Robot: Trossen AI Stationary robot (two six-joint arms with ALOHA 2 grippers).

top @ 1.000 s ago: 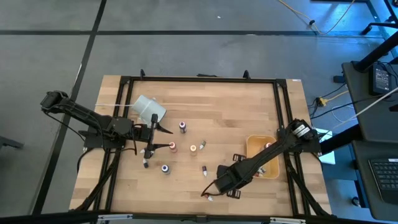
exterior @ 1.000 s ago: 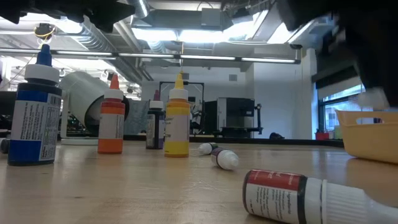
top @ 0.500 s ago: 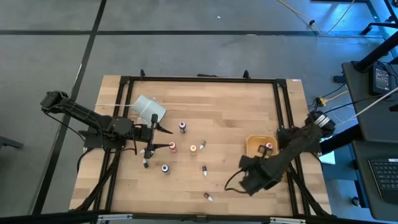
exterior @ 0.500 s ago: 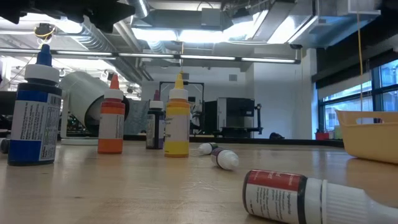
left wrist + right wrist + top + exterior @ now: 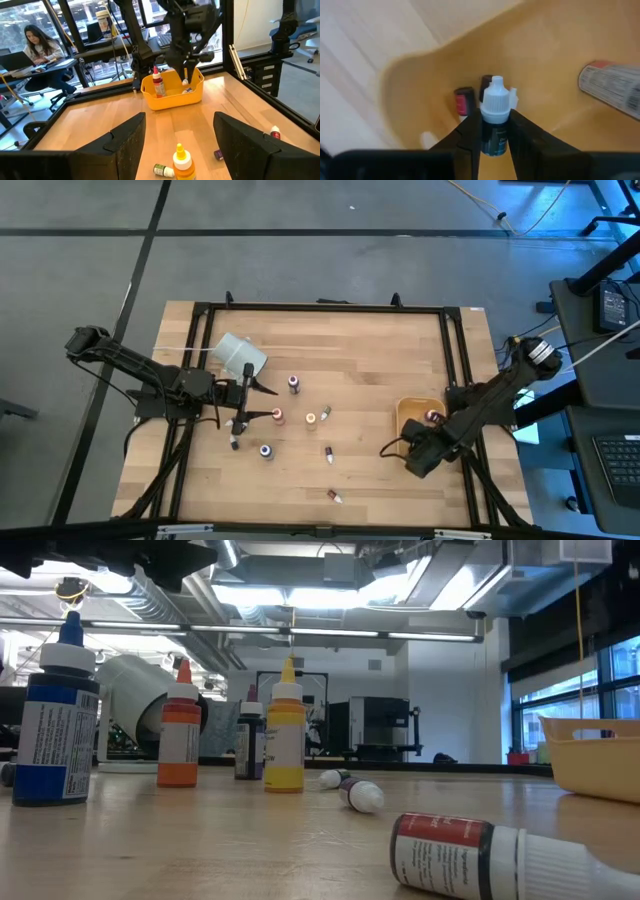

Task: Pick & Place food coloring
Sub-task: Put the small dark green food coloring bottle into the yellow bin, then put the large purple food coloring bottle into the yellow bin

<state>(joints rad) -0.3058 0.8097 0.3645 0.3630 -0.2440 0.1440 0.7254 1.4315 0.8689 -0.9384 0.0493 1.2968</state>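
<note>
Several tiny food coloring bottles lie and stand on the wooden table: blue (image 5: 266, 450) (image 5: 55, 720), orange-red (image 5: 277, 416) (image 5: 180, 730), yellow (image 5: 311, 418) (image 5: 285, 730) and dark (image 5: 293, 384) ones stand. A red one (image 5: 334, 496) (image 5: 470, 855) lies on its side. My right gripper (image 5: 424, 446) (image 5: 495, 131) hangs over the yellow tray (image 5: 412, 412), shut on a dark bottle with a white cap. My left gripper (image 5: 265, 402) (image 5: 180, 145) waits open near the standing bottles, well above the table. My right gripper pinches the dark bottle by its body just under the white cap (image 5: 495, 102), one finger (image 5: 470, 135) on each side. The fingers point down from above. The cap sticks out past the fingertips toward the tray floor (image 5: 555, 55), and the bottle hangs clear of it.
The tray holds other bottles: a red one (image 5: 158, 84) (image 5: 464, 102) and a labelled one standing propped up. A white cup-like cylinder (image 5: 240, 355) (image 5: 140, 705) lies on its side near the left arm. A black frame (image 5: 320, 308) borders the table. A person sits beyond the table (image 5: 42, 47).
My right gripper, shut on the bottle, has swung from the table's near edge to the right and toward the far edge, and now stands over the yellow tray. The arm's dark shape has left the low view. The red bottle by the near edge has stayed in place.
</note>
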